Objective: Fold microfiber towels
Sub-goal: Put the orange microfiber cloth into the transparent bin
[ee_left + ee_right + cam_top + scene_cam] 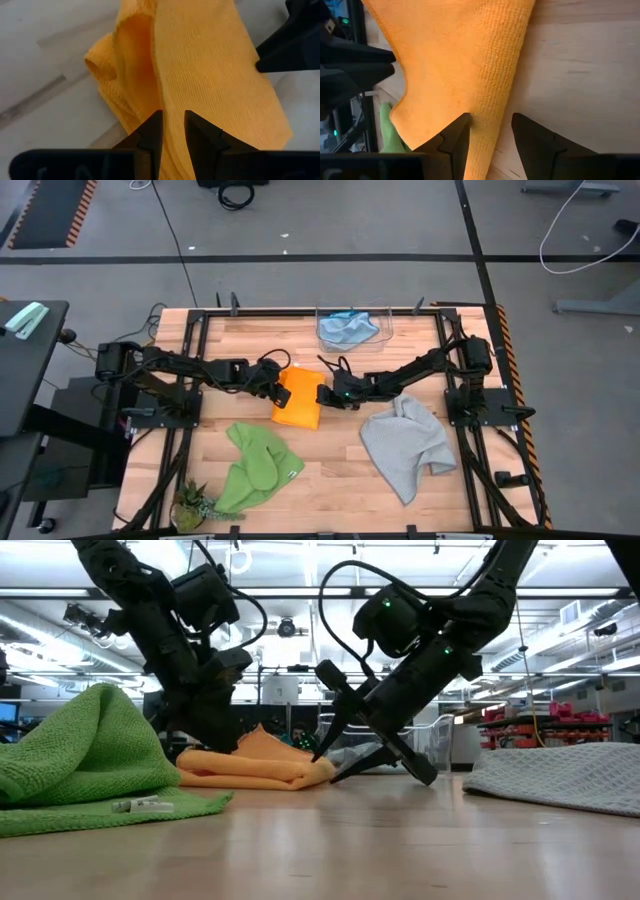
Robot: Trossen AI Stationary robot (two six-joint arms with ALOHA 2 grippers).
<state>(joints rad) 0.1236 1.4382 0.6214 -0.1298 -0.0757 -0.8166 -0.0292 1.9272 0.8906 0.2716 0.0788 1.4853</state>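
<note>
The wooden table (330, 480) carries an orange towel (297, 400) between the two sets of jaws. A green towel (256, 465) lies on the left jaws' near side, a grey towel (405, 445) beside the right jaws, and a clear bin (385, 315) with a blue towel (347, 330) lies beyond both.

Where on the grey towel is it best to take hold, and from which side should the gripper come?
Probably the raised, bunched peak of the grey towel, at its end nearest the right arm. The cloth stands up in folds there, so fingers can close around it, while the rest lies flatter on the table. The right gripper is closest; coming from above seems simplest.
</note>
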